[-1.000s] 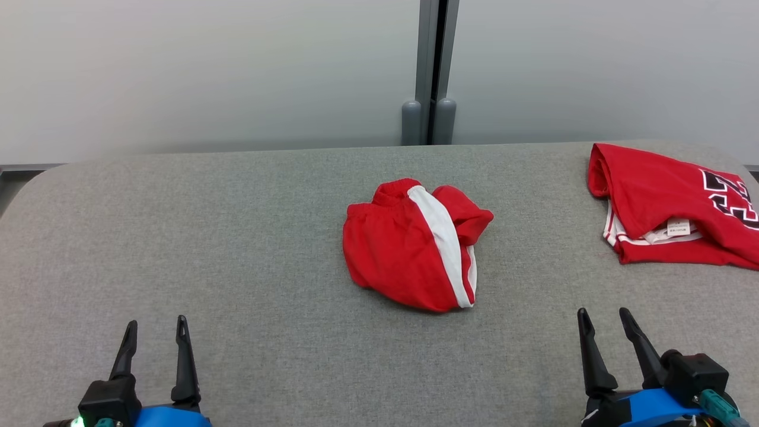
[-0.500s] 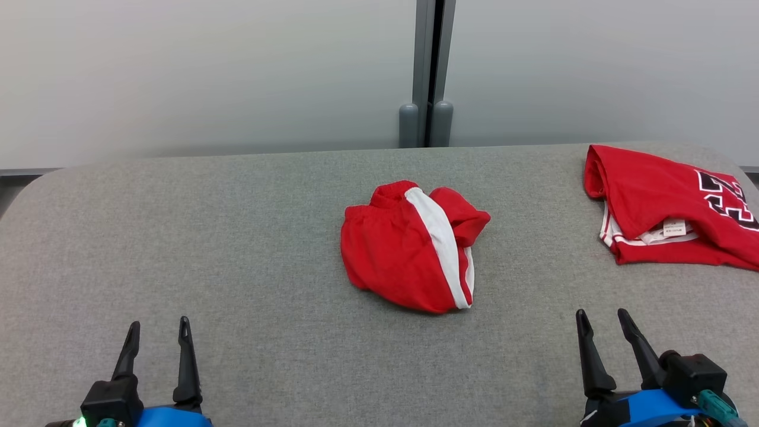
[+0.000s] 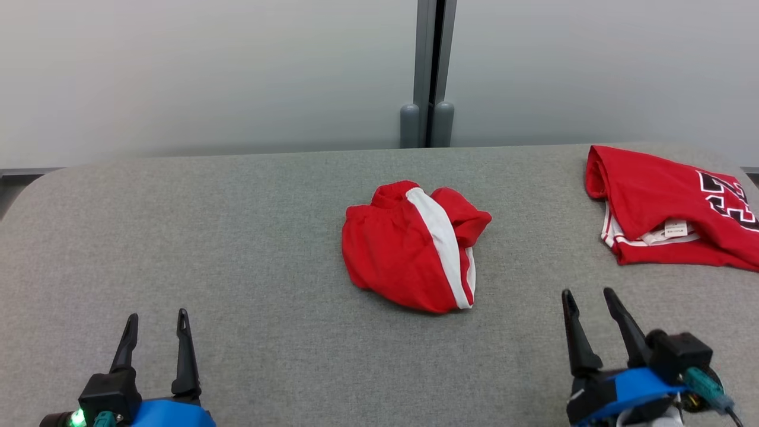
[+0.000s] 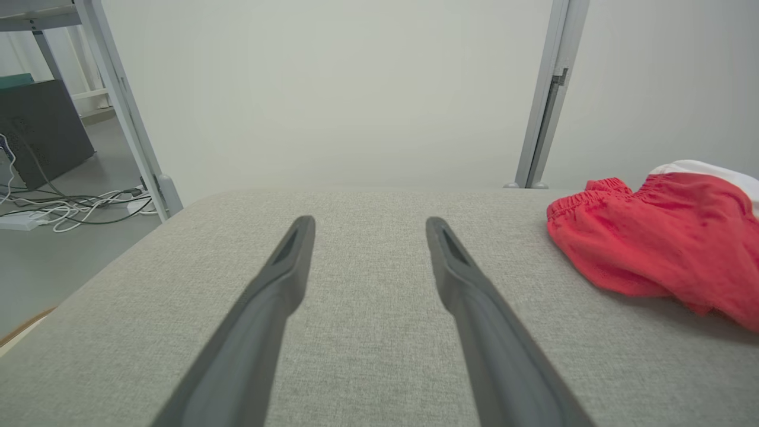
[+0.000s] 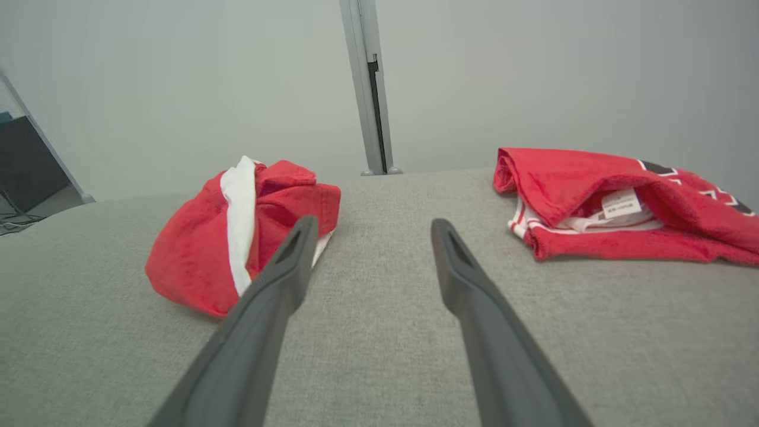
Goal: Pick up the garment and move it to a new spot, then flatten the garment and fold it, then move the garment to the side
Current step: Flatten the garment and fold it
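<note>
Grey fabric table (image 3: 237,237); pale wall panels (image 3: 178,71) behind, metal post (image 3: 428,71) between; cables (image 4: 59,207) on floor (image 4: 35,267).

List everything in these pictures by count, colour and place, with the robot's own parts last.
shorts: one, red with a white stripe, crumpled mid-table
jersey: one, red with white trim, folded at the table's far right
table: one, grey fabric, under both garments
post: one, grey, upright behind the table
cables: several, white and black, on the floor off the table's left edge
left gripper: one, dark fingers, open, near left
right gripper: one, dark fingers, open, near right
</note>
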### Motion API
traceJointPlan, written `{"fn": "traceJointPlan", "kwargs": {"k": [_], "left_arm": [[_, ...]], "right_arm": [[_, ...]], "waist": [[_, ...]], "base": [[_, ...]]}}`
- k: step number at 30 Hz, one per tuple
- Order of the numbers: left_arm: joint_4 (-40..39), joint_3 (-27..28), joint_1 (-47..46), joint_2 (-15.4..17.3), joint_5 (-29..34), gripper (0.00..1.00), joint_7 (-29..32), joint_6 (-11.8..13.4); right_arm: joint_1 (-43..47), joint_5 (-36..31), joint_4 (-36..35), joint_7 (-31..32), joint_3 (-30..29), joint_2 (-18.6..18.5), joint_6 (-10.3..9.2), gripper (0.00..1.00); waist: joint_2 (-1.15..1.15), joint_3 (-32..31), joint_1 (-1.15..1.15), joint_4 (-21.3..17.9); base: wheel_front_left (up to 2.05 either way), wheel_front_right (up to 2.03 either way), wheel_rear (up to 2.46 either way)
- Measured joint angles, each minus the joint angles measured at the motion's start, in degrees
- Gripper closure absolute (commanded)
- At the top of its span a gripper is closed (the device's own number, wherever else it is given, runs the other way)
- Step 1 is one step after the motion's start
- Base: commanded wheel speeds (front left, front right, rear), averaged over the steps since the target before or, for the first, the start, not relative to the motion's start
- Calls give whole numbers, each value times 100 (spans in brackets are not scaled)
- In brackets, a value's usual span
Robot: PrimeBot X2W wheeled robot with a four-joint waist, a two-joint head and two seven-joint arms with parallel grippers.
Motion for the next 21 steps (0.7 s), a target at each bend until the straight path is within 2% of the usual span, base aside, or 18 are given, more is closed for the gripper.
{"fn": "traceJointPlan", "kwargs": {"k": [5, 9, 16, 21], "left_arm": [[-52, -36, -64, -57, 44, 0, 0, -14], [-56, -67, -290, -80, 60, 0, 0, -46], [-25, -135, -595, -221, 85, 0, 0, -96], [20, -148, -721, -320, 100, 0, 0, -142]], "right_arm": [[-832, -229, 219, 148, 363, -21, 0, 0], [-1902, -277, 528, 324, 659, -129, 0, 0], [-3395, -357, 1669, 1048, 1229, -272, -1, 0], [-4063, -275, 2672, 1600, 1714, -272, 0, 0]], "waist": [[0, 111, 0, 91], [0, 242, 1, 221], [0, 522, 1, 561], [1, 747, 1, 789]], "base": [[0, 0, 0], [0, 0, 0], [0, 0, 0], [0, 0, 0]]}}
